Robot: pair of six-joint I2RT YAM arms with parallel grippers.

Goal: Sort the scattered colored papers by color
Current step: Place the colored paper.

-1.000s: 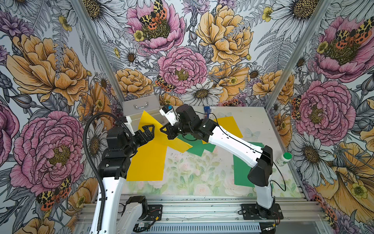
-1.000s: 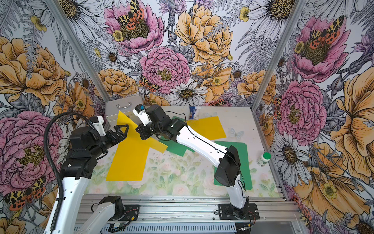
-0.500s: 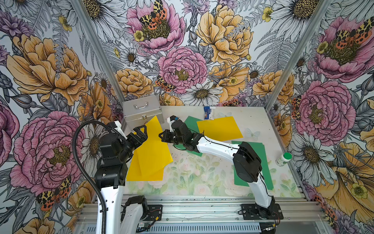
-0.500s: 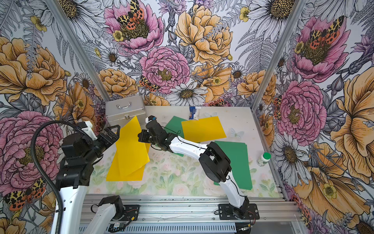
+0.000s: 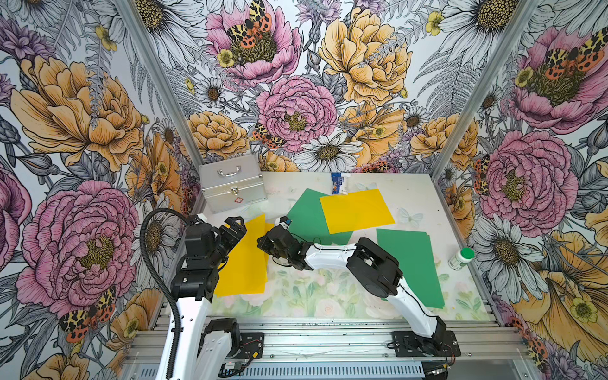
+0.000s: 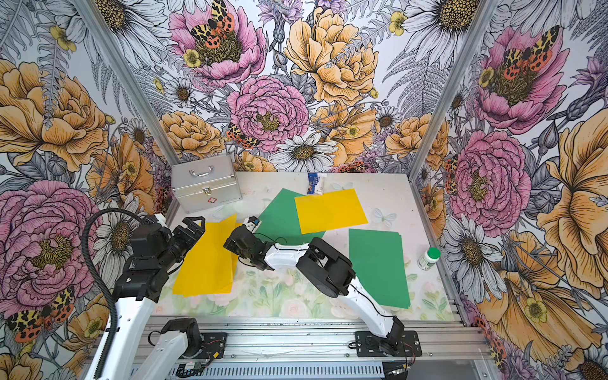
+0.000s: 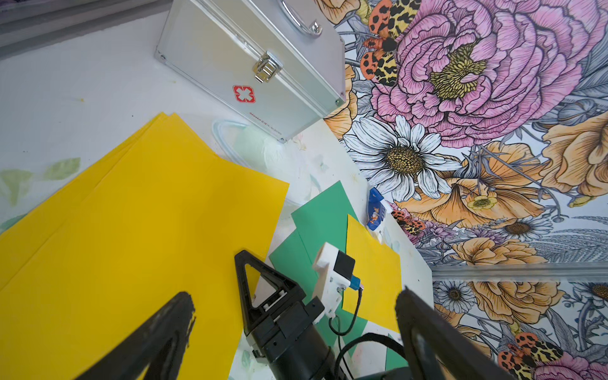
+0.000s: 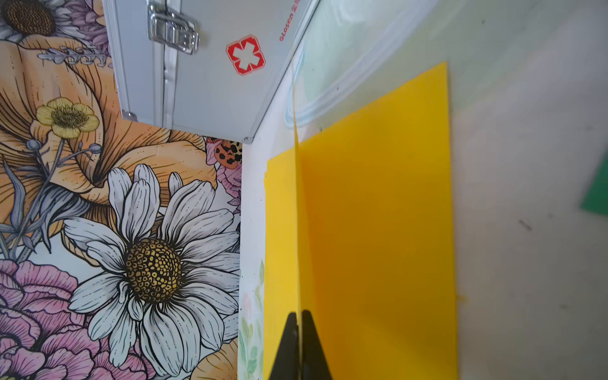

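While the left claw (image 5: 235, 225) gapes, only the right wrist view shows the right claw (image 8: 298, 317) pinching yellow paper (image 5: 243, 263).

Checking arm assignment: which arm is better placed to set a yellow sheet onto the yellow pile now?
Right. The right gripper is shut on the edge of a yellow sheet over the yellow pile, so probably just releases. The left gripper hangs open, empty, beside it.

The worktop (image 5: 404, 187), white at the back and flower-printed in front, carries a silver metal case (image 5: 232, 184) in its far left corner and a blue-and-white packet (image 5: 339, 183) at the far edge. A pile of yellow papers (image 5: 245, 263) lies near left. A green paper (image 5: 307, 217) in the middle is overlapped by a yellow paper (image 5: 355, 210). Green papers (image 5: 408, 263) lie right, and a green-capped bottle (image 5: 461, 259) is at the right edge.
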